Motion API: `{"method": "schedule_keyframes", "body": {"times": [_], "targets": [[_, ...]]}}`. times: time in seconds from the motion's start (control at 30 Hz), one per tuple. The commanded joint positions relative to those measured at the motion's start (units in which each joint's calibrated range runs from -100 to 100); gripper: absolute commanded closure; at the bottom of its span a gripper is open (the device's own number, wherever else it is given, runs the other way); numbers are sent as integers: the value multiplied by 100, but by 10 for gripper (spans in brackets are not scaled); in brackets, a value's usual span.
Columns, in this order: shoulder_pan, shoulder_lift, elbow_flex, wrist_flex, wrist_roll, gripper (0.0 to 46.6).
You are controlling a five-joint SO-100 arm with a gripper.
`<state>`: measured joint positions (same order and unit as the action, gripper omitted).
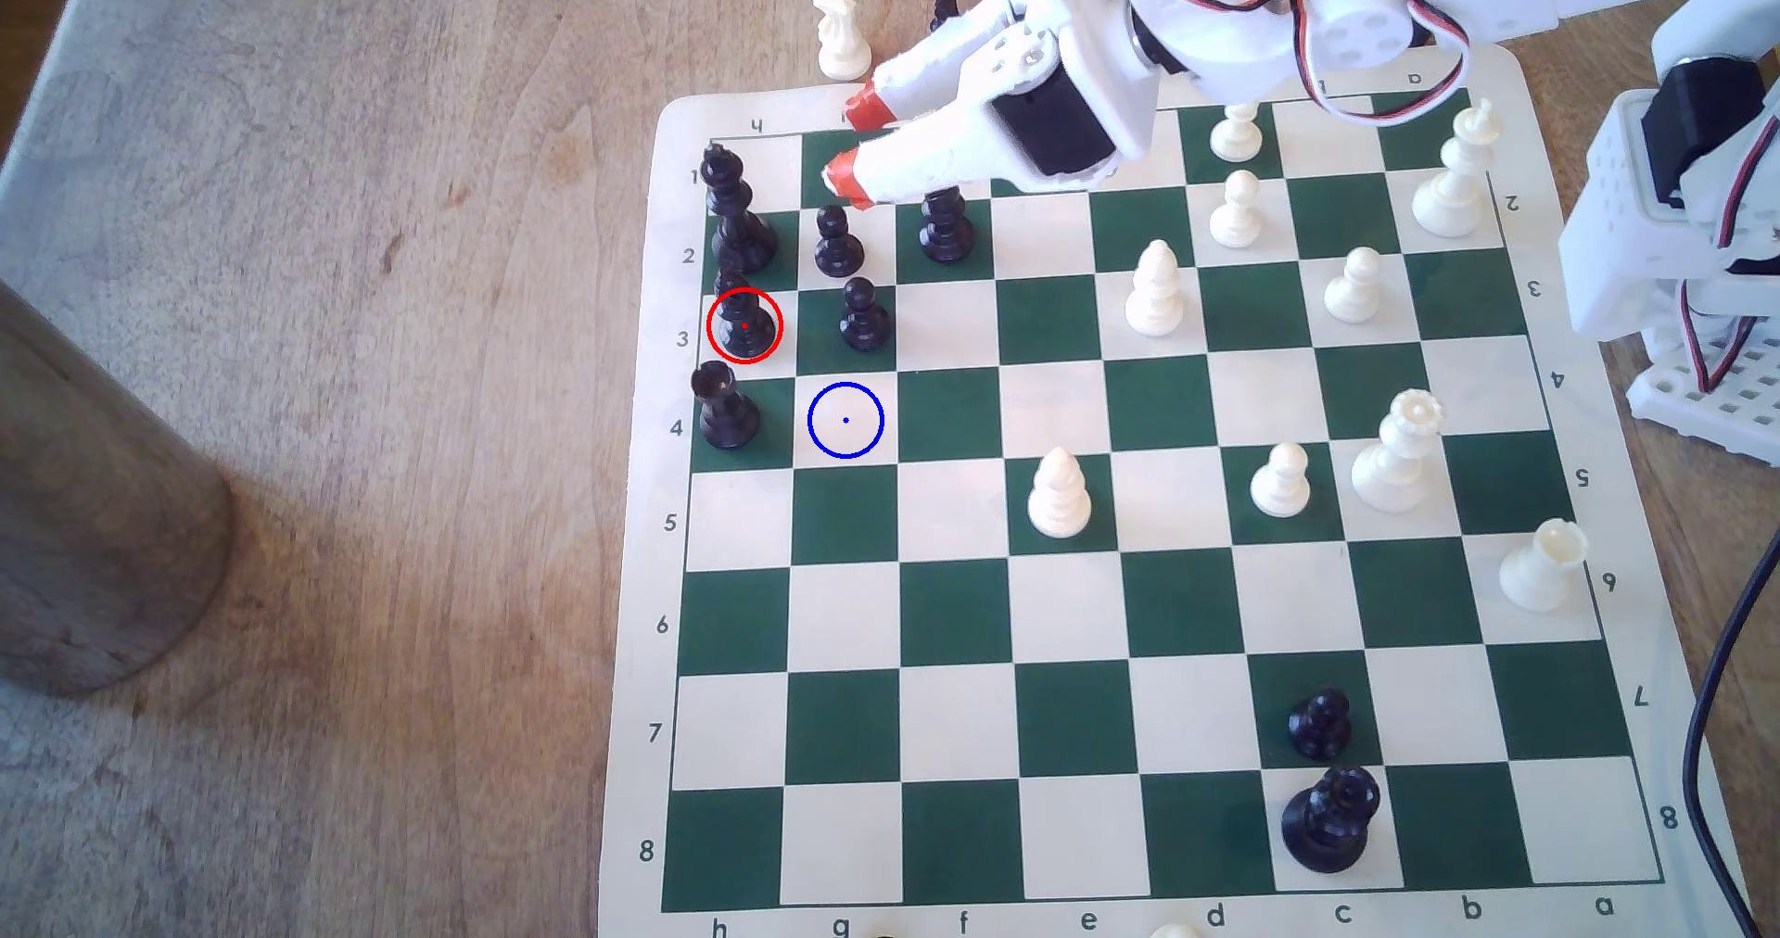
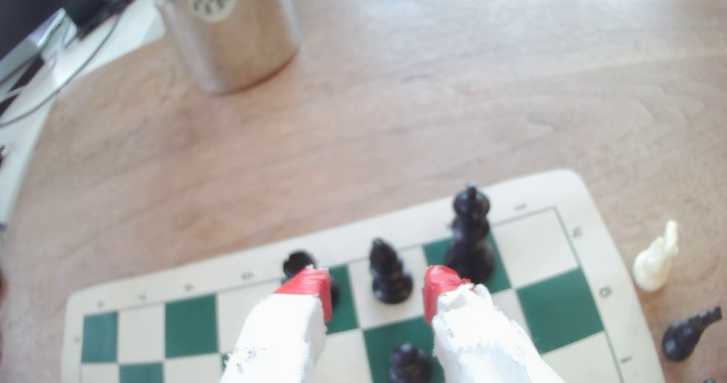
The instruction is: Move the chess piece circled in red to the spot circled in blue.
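Exterior view, left to right: the piece [image 1: 744, 322] is seen ringed in red on h3, beside the rook [image 1: 724, 409] and king [image 1: 737, 211]; the spot [image 1: 846, 420] lies on g4; the gripper [image 1: 850, 144] is held open above, so neighbours may be toppled in descent

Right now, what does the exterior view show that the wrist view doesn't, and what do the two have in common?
Exterior view alone: the red ring around the black chess piece, the blue-ringed spot on a cream square, and white pieces such as the bishop.

Wrist view alone: a cable on the table's far edge.

Both: the open gripper with red tips, the black king, the rook, the off-board white knight and the metal cup.
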<state>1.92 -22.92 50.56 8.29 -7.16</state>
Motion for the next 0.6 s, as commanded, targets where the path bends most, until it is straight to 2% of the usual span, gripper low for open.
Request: {"method": "schedule_keyframes", "body": {"times": [0.0,0.37,0.57], "targets": [[47,254,-70,-567,63,326],[-31,1553,-279,-1361,269,320],[8,1816,-424,-1296,547,316]]}}
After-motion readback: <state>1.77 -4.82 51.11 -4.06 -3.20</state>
